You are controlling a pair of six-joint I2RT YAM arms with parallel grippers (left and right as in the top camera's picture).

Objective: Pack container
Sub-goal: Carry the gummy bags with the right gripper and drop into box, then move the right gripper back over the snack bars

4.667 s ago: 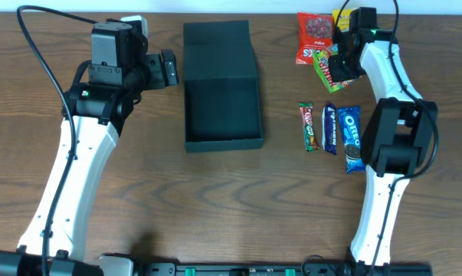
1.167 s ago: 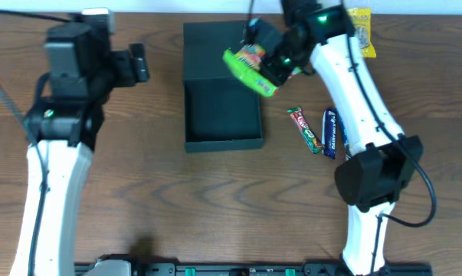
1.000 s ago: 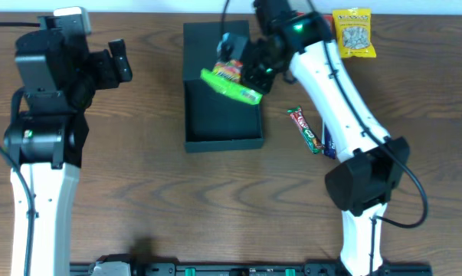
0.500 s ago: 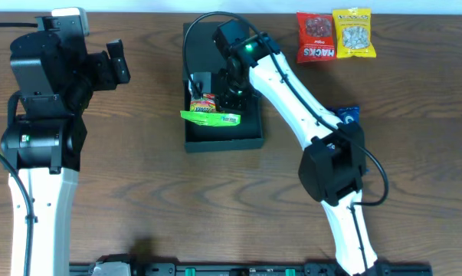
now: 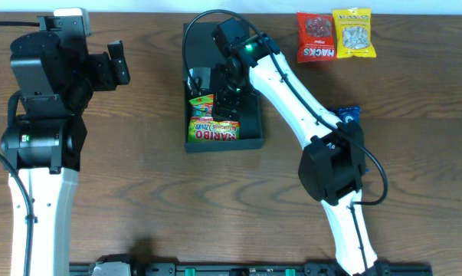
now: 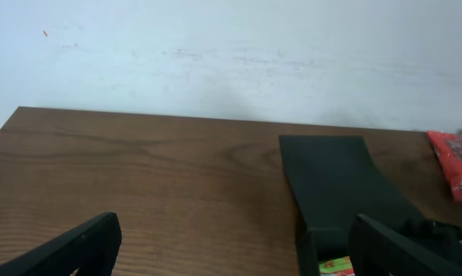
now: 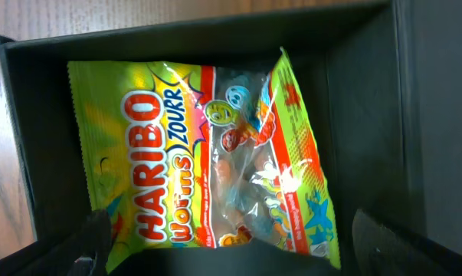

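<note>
The container (image 5: 204,40) is a black shallow box with its lid flap open toward the far edge; it also shows in the left wrist view (image 6: 330,172). A green Haribo worms packet (image 5: 212,129) lies flat in the box's near half, filling the right wrist view (image 7: 208,161). My right gripper (image 5: 229,103) hovers just above it, open, with its fingers (image 7: 399,245) spread either side of the packet and nothing between them. My left gripper (image 5: 117,64) is open and empty above the table, left of the box.
A red Hacks packet (image 5: 316,37) and a yellow snack packet (image 5: 353,32) lie at the far right. A blue Oreo packet (image 5: 348,115) is mostly hidden under my right arm. The wall stands beyond the table's far edge.
My right gripper brought the Haribo packet over the box and opened; the packet dropped from the jaws and now lies flat inside. The left arm has moved left, away from the box.
</note>
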